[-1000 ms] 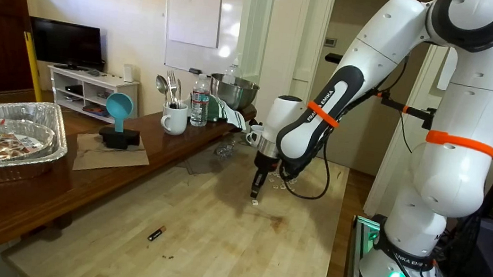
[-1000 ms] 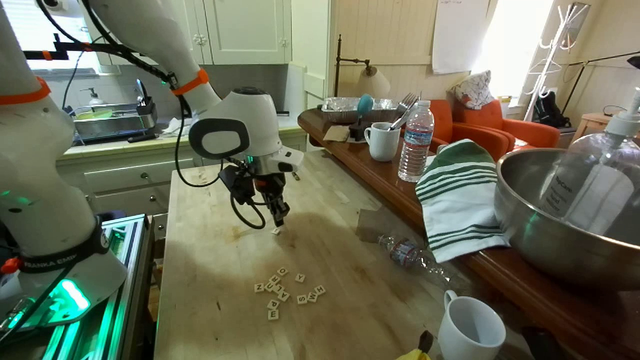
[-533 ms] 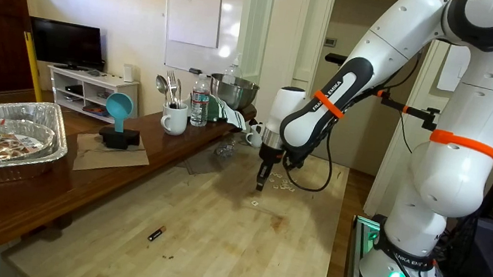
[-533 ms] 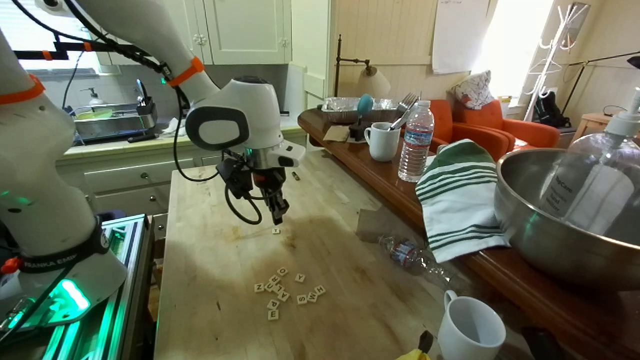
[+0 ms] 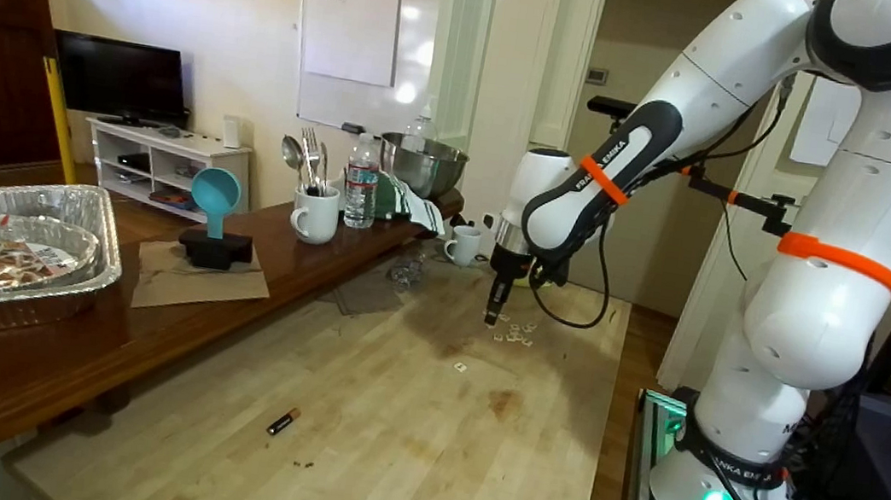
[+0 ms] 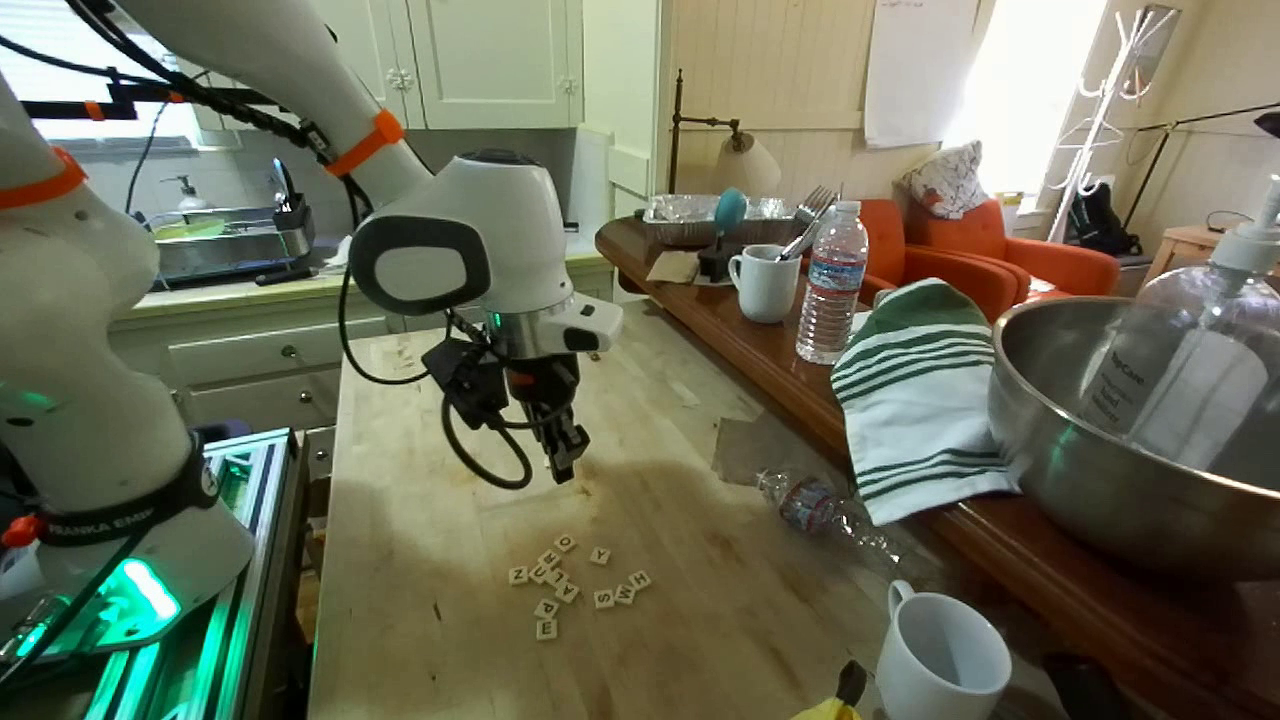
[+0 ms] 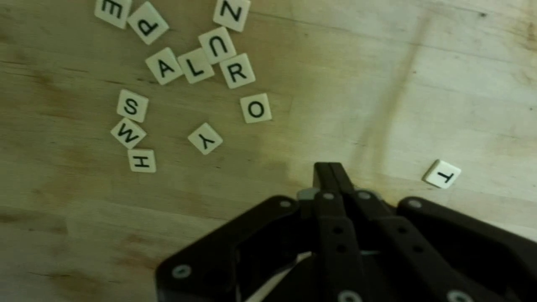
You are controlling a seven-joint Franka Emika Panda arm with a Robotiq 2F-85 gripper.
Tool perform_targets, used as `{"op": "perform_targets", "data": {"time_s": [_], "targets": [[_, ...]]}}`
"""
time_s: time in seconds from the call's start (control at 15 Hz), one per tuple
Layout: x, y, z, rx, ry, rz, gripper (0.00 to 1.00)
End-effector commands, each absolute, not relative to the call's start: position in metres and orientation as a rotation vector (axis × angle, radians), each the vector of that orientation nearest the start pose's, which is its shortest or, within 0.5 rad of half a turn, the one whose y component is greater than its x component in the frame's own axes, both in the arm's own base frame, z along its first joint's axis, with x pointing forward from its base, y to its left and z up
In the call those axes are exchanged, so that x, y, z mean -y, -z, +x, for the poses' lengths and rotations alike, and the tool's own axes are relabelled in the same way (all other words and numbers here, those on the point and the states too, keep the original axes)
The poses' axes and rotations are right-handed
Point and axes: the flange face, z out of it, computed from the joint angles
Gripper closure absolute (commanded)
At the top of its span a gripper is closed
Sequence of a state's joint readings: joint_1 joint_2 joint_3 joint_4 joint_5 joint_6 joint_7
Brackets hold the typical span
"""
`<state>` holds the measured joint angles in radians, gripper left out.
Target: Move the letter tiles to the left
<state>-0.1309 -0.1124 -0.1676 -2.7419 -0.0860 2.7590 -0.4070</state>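
Several pale letter tiles lie loosely grouped on the light wood table, also visible as tiles in an exterior view. A lone tile marked T sits apart from them, on the right of the wrist view; in an exterior view the same lone tile lies nearer that camera than the group. My gripper hangs above the table between the group and the lone tile, its two fingers pressed together with nothing between them. In an exterior view the gripper almost wholly hides the lone tile.
A battery lies on the table. Along one side runs a dark wooden counter with a bottle, a mug of cutlery and a steel bowl. A crushed bottle, a white mug and a yellow thing are near the tiles.
Rising off the lone tile, my gripper has moved from it toward the grouped tiles, staying shut. The lone tile stays behind on the wood; the group has not moved.
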Motion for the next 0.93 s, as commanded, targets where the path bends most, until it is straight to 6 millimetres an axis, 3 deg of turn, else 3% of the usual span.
{"op": "perform_targets", "data": {"time_s": [0.0, 0.47, 0.87], "targets": [[0.137, -0.257, 0.382, 0.435, 0.135, -3.190, 1.00], [0.164, -0.238, 0.371, 0.570, 0.103, -3.182, 1.00], [0.164, -0.223, 0.375, 0.549, 0.182, -3.178, 1.00]]}}
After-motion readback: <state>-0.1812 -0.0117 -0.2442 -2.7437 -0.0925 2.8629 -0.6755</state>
